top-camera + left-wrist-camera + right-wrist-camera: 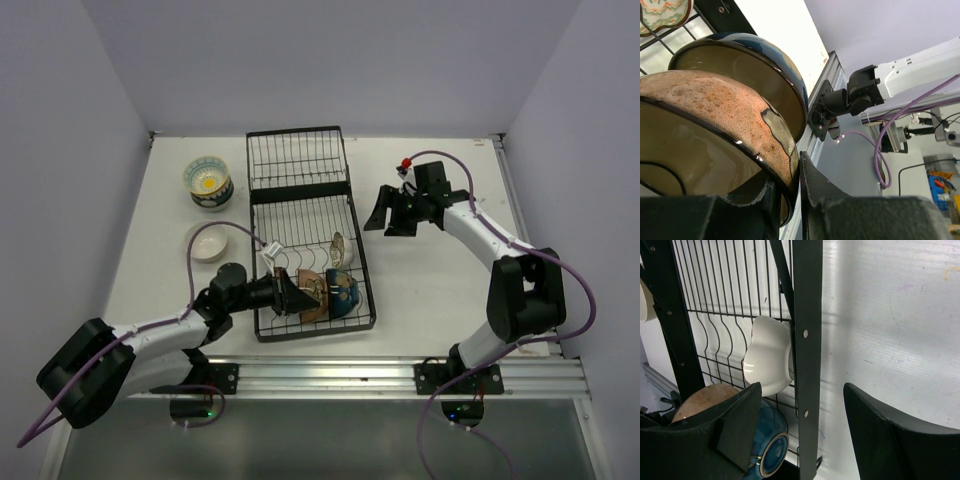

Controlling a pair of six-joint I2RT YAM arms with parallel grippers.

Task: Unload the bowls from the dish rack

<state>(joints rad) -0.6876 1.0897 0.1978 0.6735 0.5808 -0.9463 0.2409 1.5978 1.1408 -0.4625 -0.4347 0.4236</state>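
- The dish rack (297,160) lies lengthwise in the middle of the bench (430,290). Its far section shows no bowls; the near section holds three.
- In that near section a brown speckled bowl (715,105) stands on edge at the near end, close against a blue bowl (740,60). A small white bowl (767,357) leans farther back by the rack's right rail.
- The left gripper (792,187) is narrowed onto the brown speckled bowl, with the rim pinched between its two fingers.
- The right gripper (802,390) hangs wide apart, holding nothing, over the rack's right rail near the small white bowl.
- Two stacked bowls (208,182) and a plain white bowl (207,242) sit on the bench left of the rack, so unloading looks partly done.
- Step in hand, as I judge it: the grasp on the brown bowl is made and the lift is not yet begun.
- The next move calls for raising the bowl clear of the wire dividers without dragging the blue bowl beside it, then carrying it left to the bench. A rim pinch is a slim hold, so the bowl could swing or slip.
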